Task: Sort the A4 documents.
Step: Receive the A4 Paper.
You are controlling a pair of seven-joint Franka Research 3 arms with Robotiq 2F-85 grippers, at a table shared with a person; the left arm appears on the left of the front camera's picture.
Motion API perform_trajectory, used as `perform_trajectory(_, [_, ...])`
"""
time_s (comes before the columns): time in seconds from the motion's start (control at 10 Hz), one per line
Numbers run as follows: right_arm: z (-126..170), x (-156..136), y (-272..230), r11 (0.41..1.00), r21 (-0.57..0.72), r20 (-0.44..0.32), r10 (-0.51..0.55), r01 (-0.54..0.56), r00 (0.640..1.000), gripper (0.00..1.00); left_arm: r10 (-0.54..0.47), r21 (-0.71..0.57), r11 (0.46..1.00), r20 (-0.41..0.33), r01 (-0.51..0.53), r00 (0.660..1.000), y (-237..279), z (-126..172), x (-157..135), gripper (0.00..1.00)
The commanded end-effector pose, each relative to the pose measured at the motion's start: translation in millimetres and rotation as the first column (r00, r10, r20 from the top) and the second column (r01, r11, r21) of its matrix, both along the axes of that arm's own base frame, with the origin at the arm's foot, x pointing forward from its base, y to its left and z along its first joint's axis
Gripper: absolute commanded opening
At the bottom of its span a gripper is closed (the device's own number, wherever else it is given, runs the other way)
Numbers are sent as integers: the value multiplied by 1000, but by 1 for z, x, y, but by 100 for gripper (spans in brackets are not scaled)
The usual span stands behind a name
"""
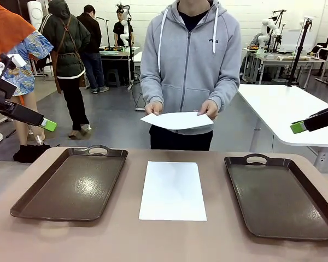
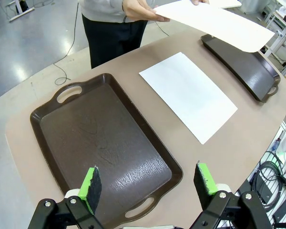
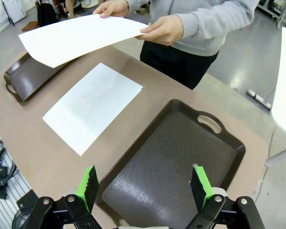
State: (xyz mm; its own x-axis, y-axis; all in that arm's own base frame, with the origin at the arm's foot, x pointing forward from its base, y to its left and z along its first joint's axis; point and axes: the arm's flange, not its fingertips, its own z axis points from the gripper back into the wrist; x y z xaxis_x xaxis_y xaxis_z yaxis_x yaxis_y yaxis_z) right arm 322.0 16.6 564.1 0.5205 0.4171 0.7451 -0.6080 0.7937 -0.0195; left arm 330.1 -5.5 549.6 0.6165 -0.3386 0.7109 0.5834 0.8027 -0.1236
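In your front view, right tray (image 1: 284, 196) cropped at the edge, right gripper (image 1: 298, 127) mostly out of frame, in your right wrist view, left tray (image 3: 26, 81) half hidden under held sheet (image 3: 76, 36).

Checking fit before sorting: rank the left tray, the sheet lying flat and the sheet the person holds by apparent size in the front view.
1. Left tray
2. Flat sheet
3. Held sheet: looks smallest, but it is farther off and nearly edge-on, so its rank against the other sheet is unsure.
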Motion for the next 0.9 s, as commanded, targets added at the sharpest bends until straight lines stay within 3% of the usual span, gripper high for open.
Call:
perform_trajectory(0.0, [0, 1, 0, 1000, 5, 0, 0, 0, 1000, 100, 0, -2, 1000, 1, 0, 1000, 0, 0, 0, 100])
perform_trajectory(0.8, [0, 1, 0, 1000, 5, 0, 0, 0, 1000, 100, 0, -2, 1000, 1, 0, 1000, 0, 0, 0, 100])
